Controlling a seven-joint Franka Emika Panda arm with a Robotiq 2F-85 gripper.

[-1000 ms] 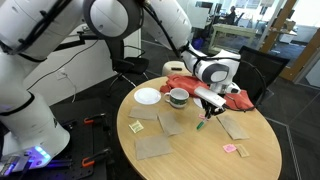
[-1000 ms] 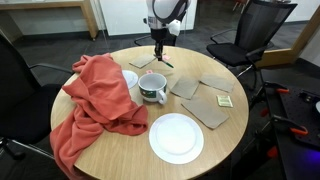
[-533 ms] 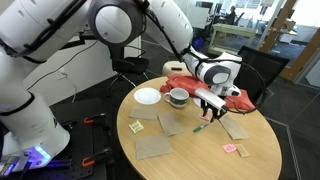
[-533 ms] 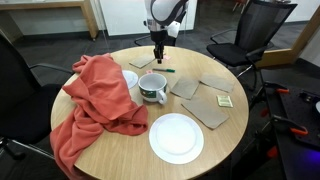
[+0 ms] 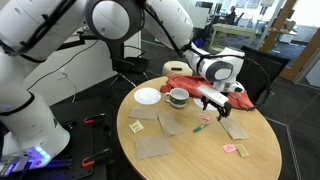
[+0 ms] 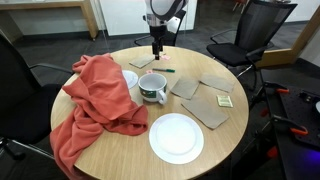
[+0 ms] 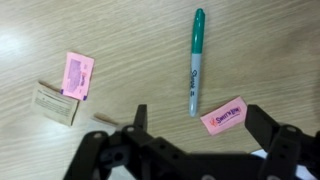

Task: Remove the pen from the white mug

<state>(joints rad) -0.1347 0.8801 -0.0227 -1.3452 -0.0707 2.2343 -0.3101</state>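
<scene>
The green pen (image 7: 196, 60) lies flat on the wooden table, seen from above in the wrist view, with nothing holding it. In both exterior views it rests on the tabletop (image 6: 163, 70) (image 5: 200, 127) a short way from the white mug (image 6: 152, 88) (image 5: 178, 97). The mug stands upright beside the red cloth. My gripper (image 7: 200, 115) (image 6: 155, 52) (image 5: 215, 108) hangs just above the pen, open, with nothing between its fingers.
Pink packets (image 7: 77, 74) (image 7: 224, 115) and a tan packet (image 7: 57, 103) lie near the pen. A red cloth (image 6: 95, 100), a white plate (image 6: 176, 137) and several brown squares (image 6: 210, 105) share the round table. Office chairs (image 6: 250, 30) stand around it.
The jaws went from shut on the pen to wide open. The pen dropped onto the table and lies there. The gripper lifted slightly.
</scene>
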